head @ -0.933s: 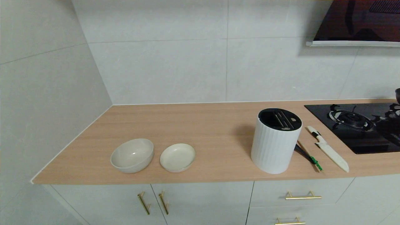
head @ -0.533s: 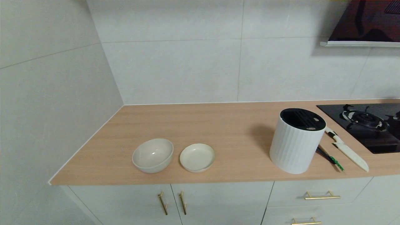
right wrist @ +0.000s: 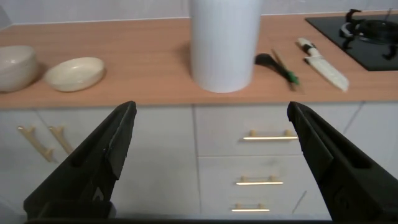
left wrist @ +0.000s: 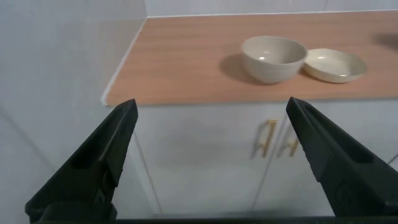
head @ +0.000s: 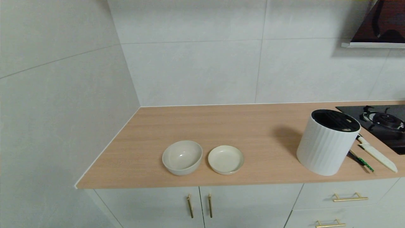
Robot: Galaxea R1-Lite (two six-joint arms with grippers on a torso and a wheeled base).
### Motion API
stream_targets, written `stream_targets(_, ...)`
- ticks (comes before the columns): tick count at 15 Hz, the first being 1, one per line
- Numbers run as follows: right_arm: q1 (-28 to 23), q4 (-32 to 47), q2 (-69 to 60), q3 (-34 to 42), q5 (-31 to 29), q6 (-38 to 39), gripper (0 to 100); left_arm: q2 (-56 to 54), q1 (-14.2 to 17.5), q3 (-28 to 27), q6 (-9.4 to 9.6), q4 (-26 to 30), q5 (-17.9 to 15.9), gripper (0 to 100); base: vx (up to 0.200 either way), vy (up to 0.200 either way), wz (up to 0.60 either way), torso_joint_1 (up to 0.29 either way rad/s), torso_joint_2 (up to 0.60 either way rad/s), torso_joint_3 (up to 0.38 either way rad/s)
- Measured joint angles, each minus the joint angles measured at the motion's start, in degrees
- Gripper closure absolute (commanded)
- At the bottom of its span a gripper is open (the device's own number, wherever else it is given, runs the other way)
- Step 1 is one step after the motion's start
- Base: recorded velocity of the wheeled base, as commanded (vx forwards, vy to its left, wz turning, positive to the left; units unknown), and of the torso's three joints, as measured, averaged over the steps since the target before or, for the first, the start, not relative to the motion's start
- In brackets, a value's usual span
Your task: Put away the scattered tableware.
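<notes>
While both are cream, the bowl (head: pixel 182 157) is deep — the dish (head: pixel 226 159) shallow.

The head camera stands high and looks forward and down on the bench (head: pixel 253 126). The wrist cameras sit lower, before its front edge, and look over it past the left tool (left wrist: pixel 211 109) and the right tool (right wrist: pixel 211 109). All three views share the bowl (head: pixel 182 157) and dish (head: pixel 226 159); head and right wrist share also the white holder (head: pixel 327 147).
</notes>
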Motion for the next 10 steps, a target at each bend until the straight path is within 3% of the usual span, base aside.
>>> stream_targets(2, 0.00, 0.00, 0.00, 0.00, -0.02, 0.02, 0, 0.00, -0.01, 0.00, 0.02, -0.01, 0.00, 0, 0.000, 0.200, 0.00, 0.007, 0.00, 0.005)
stream_targets(10, -0.02, 0.00, 0.00, 0.00, -0.07, 0.16, 0, 0.00, -0.06, 0.00, 0.02, 0.02, 0.00, 0, 0.000, 0.000, 0.00, 0.000, 0.00, 0.000)
